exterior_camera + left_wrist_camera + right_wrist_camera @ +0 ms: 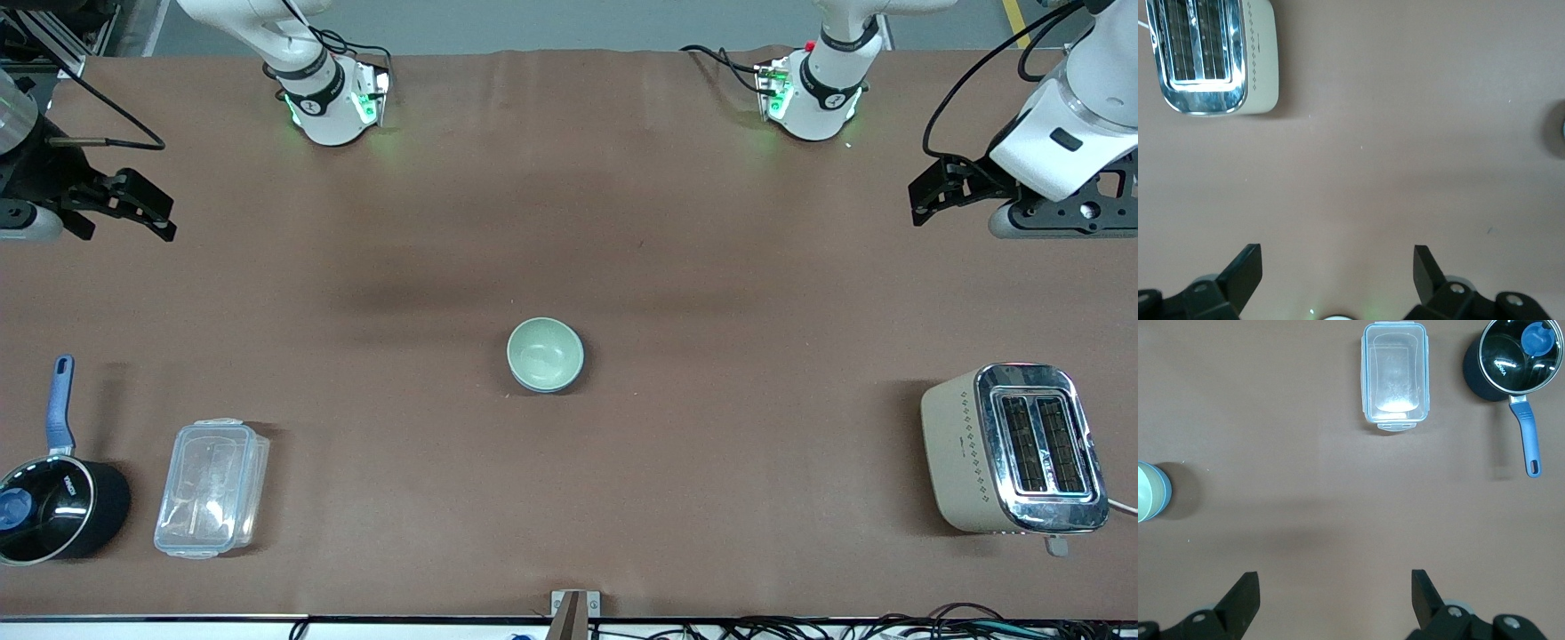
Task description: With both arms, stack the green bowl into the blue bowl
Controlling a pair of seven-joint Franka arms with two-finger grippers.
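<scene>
The pale green bowl (pixel 543 352) sits inside the light-blue bowl (pixel 574 372) at the middle of the table; only a thin blue edge shows around it. The right wrist view shows the green bowl (pixel 1145 492) nested in the blue bowl (pixel 1167 495) at its edge. My left gripper (pixel 917 201) hangs open and empty above the table at the left arm's end, also seen in its wrist view (pixel 1338 257). My right gripper (pixel 165 220) hangs open and empty at the right arm's end, also seen in its wrist view (pixel 1333 577). Both are well away from the bowls.
A beige and chrome toaster (pixel 1013 449) stands near the front camera at the left arm's end. A clear lidded container (pixel 212 487) and a black saucepan with a blue handle (pixel 55 498) stand near the front camera at the right arm's end.
</scene>
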